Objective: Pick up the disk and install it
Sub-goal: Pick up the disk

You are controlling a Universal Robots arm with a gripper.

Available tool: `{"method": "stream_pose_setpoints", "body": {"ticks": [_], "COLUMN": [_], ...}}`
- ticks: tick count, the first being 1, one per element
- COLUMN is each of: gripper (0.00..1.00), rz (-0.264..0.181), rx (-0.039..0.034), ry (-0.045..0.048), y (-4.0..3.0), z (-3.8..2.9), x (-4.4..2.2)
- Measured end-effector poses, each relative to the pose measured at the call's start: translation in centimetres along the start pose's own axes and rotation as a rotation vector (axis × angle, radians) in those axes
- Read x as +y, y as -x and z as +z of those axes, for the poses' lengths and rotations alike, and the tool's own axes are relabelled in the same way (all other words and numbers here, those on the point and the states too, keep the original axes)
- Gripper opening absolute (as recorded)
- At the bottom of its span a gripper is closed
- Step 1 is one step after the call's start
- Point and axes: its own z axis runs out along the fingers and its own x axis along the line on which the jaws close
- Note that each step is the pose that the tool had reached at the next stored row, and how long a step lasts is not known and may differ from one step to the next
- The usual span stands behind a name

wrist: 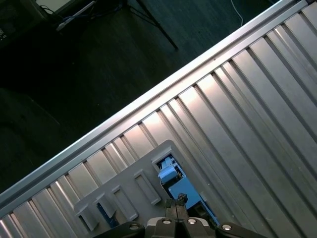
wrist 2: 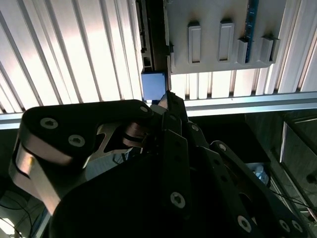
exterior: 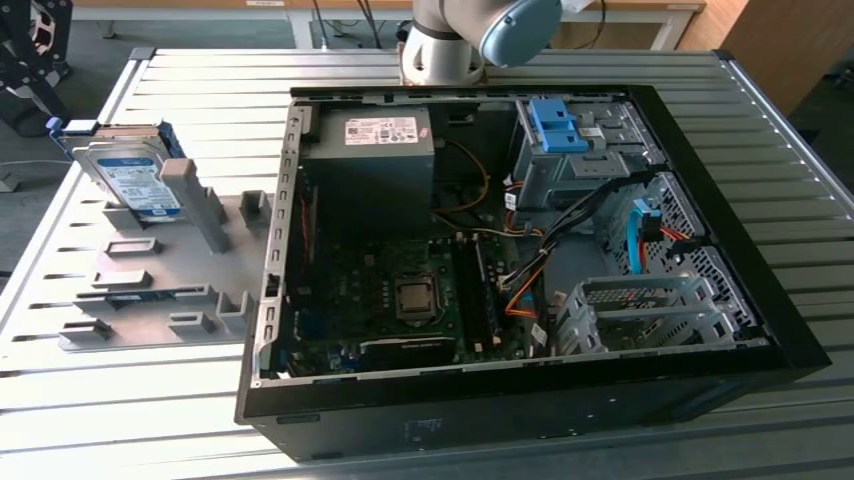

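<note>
Plainly, the disk (exterior: 134,180) is not yet picked up. In the exterior view it stands on edge, leaning in a slot of the grey fixture plate (exterior: 147,300), on the exterior view's left of the open computer case (exterior: 747,330).

It is rigid metal with smooth faces, probably fairly heavy for its size and sensitive to knocks. I judge the blue carrier rails along its long edges to be the safer grip, clear of the label face.

In the first wrist view the gripper (wrist: 176,202) hangs over the disk's blue upper end (wrist: 169,174), close but apart. Its fingertips seem pressed together with nothing between them. The blue block past the tips in the second wrist view (wrist 2: 152,84) may be the same carrier corner.
</note>
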Motion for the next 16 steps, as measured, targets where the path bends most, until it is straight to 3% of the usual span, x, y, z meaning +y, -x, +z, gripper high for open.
{"method": "stream_pose_setpoints", "body": {"ticks": [16], "gripper": [0.11], "rz": [-0.014], "rx": [0.0006], "ry": [0.0000], "y": [0.00], "z": [0.00], "x": [0.00]}}
